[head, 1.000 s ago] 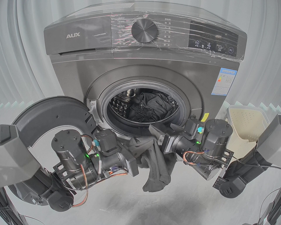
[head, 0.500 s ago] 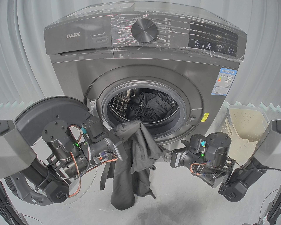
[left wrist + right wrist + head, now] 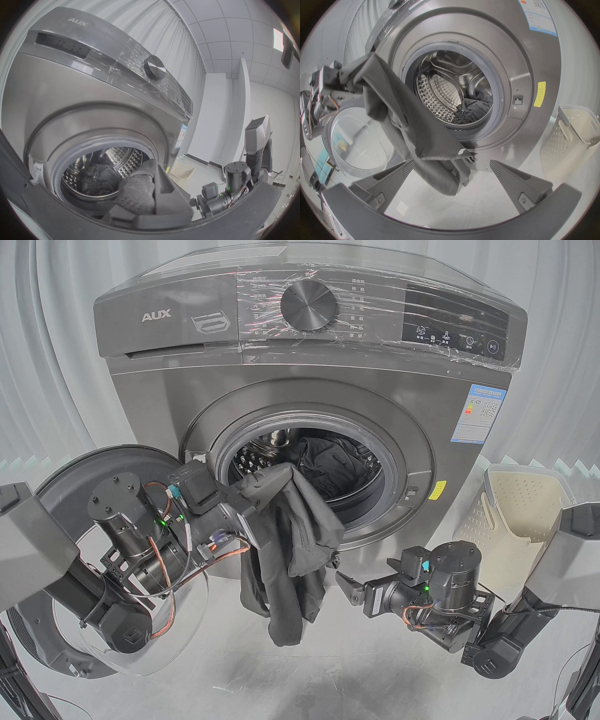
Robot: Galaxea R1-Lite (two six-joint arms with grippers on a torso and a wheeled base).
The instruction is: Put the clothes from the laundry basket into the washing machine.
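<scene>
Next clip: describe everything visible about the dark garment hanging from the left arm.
The dark grey garment is soft, matte cloth. Its top is bunched in the shut left end effector, by the left rim of the washing machine opening. The rest hangs in long folds outside the drum, its end clear of the floor. Whether it brushes the rim is unclear. The open right end effector is apart from it.

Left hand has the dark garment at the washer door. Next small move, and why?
Probably push the left hand up and deeper into the drum before letting go. It grips the garment at the lower left of the opening, but most of the cloth hangs outside, below it. Releasing here would likely drop it on the floor.
</scene>
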